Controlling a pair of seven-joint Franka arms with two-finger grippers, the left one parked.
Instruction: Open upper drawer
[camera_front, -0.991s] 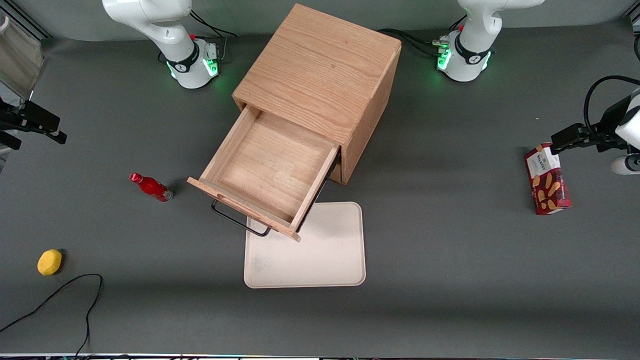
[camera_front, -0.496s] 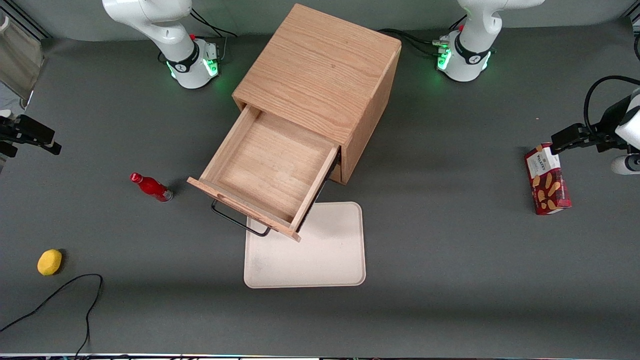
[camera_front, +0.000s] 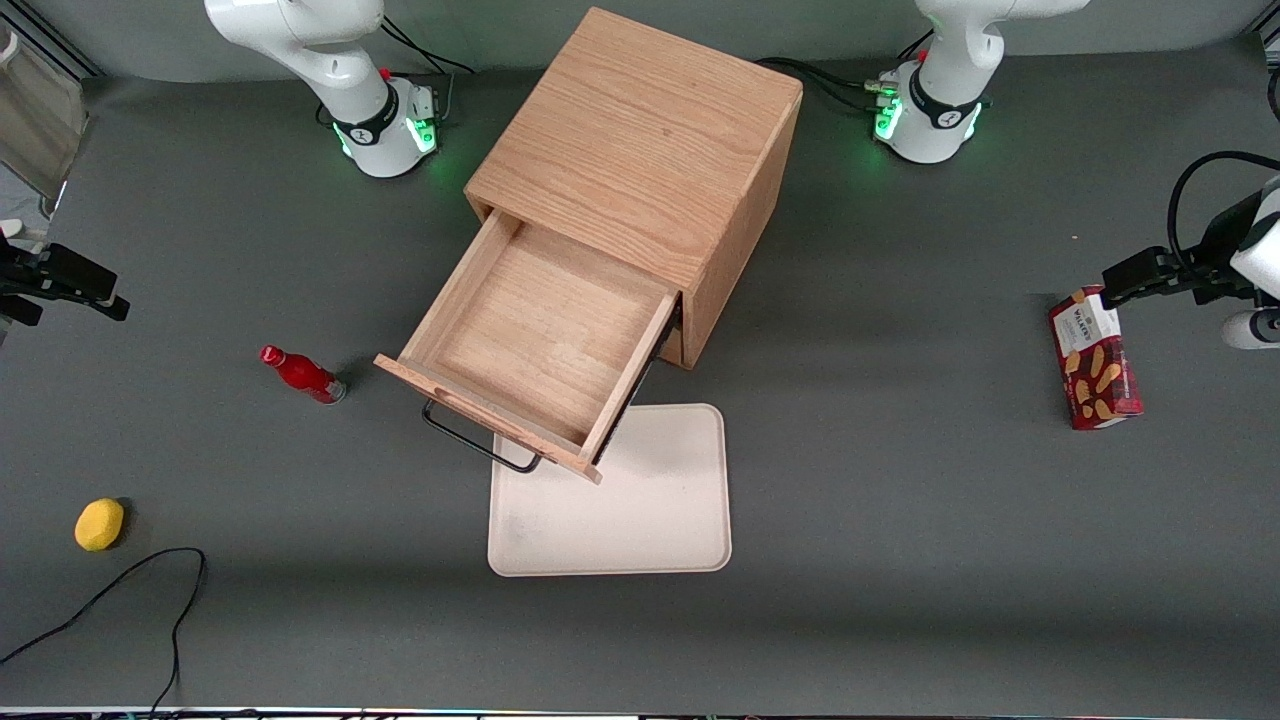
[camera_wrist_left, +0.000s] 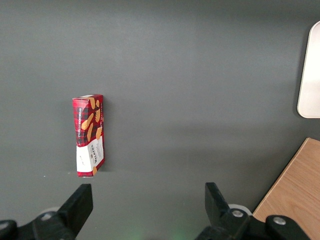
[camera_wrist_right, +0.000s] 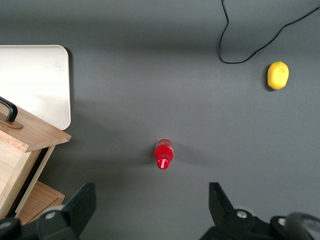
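Upper drawer (camera_front: 535, 350) standing pulled out of the cabinet (camera_front: 640, 150); gripper (camera_front: 70, 285) hanging well clear.

Front view: the drawer's black handle (camera_front: 478, 445) is overhanging the cream tray (camera_front: 640, 520); gripper hanging at nine o'clock, toward the working arm's end. Right wrist view: fingers (camera_wrist_right: 80, 205) are wide apart, empty, above the red bottle (camera_wrist_right: 163, 153); lemon (camera_wrist_right: 277, 75) lying at two o'clock from it.

White glossy arm (camera_front: 300, 40), black joint ring, green base lights, black claw (camera_wrist_right: 150, 210) with chunky fingers (camera_wrist_right: 82, 202).
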